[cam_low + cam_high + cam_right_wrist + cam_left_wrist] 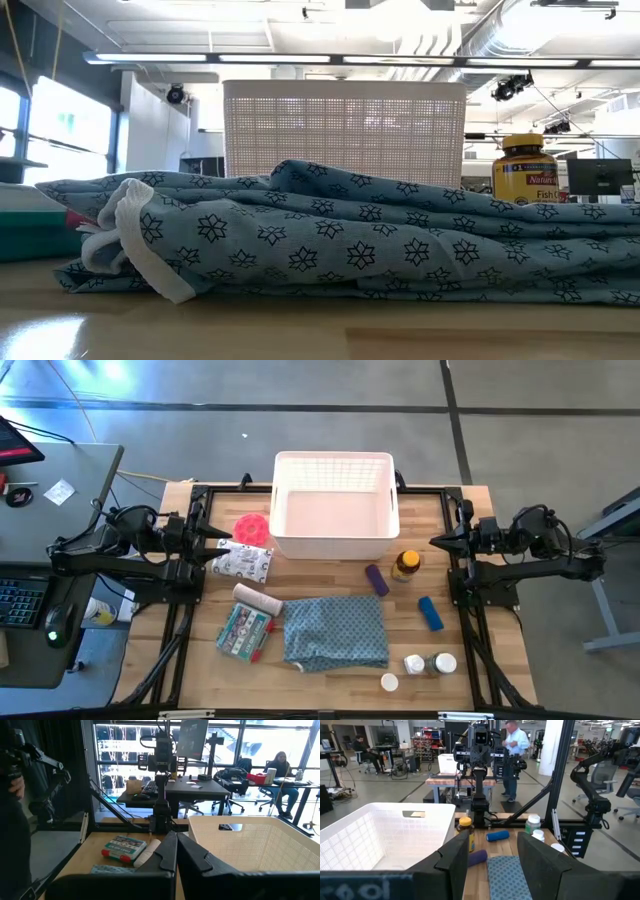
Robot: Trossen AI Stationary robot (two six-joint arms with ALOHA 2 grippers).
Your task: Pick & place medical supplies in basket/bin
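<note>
The white latticed basket [335, 505] stands at the table's far middle. Near it lie a pink-red disc [252, 526], a printed packet [243, 563], a white bandage roll [258, 600], a green and red packet [243, 632], a purple tube [376, 580], an amber yellow-capped bottle [405, 566], a blue tube [430, 613] and white pill bottles [430, 663]. My left gripper [225, 538] hovers open left of the basket, above the disc and printed packet. My right gripper [435, 542] hovers shut right of the basket, by the amber bottle.
A blue-grey patterned cloth [335, 632] lies crumpled on the table's near middle, filling the low view [350, 240]. A small white cap [389, 682] sits near the table's front edge. A desk with a keyboard stands beyond the table's left edge. People show in the room behind.
</note>
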